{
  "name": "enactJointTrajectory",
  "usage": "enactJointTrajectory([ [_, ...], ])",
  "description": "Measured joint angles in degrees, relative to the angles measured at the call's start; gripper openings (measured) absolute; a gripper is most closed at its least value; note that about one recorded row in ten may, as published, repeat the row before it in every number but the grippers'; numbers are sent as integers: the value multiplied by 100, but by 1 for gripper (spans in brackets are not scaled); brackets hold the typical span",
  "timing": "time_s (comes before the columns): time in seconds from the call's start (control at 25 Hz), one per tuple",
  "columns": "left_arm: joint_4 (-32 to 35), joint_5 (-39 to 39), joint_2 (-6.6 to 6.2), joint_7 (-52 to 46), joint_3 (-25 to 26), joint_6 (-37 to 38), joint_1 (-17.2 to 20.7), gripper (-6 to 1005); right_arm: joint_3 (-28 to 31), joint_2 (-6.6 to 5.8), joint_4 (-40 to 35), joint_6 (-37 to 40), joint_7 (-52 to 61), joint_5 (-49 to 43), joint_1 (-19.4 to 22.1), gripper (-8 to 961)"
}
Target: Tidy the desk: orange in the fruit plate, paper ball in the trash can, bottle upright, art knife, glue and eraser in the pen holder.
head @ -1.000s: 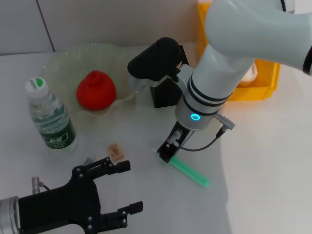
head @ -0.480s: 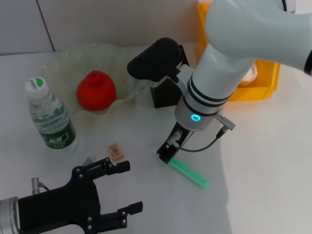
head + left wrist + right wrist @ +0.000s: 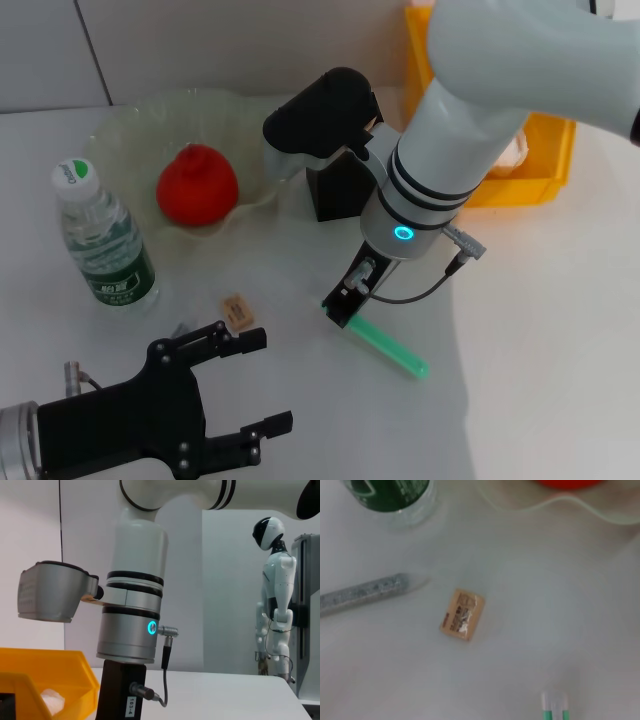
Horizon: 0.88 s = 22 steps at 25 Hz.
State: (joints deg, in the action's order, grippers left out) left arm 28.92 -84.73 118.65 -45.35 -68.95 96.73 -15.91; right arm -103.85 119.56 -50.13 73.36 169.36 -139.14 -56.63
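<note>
On surface centre, right hand (image 3: 343, 310) grips green art knife end; light, stiff, slick; left hand (image 3: 240, 385) wide.

On the desk (image 3: 560, 330), the bottle (image 3: 103, 245) stands upright at the left. Behind it and to its right is the fruit plate (image 3: 130, 130), with the orange (image 3: 197, 184) in it. The pen holder (image 3: 345, 185) stands just right of the plate, and the trash can (image 3: 535, 165) is further right. The eraser (image 3: 238, 310) lies in front of the plate, between the bottle and the art knife (image 3: 385, 345). The left gripper (image 3: 245, 385) is near the front edge, left of the knife.
</note>
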Motion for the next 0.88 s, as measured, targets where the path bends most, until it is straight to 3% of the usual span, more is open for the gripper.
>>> enactJointTrajectory([
  [0.36, 0, 0, 0, 0, 38, -6, -22, 772, 394, -11, -579, 313, -9, -385, 217, 183],
  [0.88, 0, 0, -8, -21, 40, -63, -109, 771, 696, -34, -709, 289, -101, -448, 309, 182],
])
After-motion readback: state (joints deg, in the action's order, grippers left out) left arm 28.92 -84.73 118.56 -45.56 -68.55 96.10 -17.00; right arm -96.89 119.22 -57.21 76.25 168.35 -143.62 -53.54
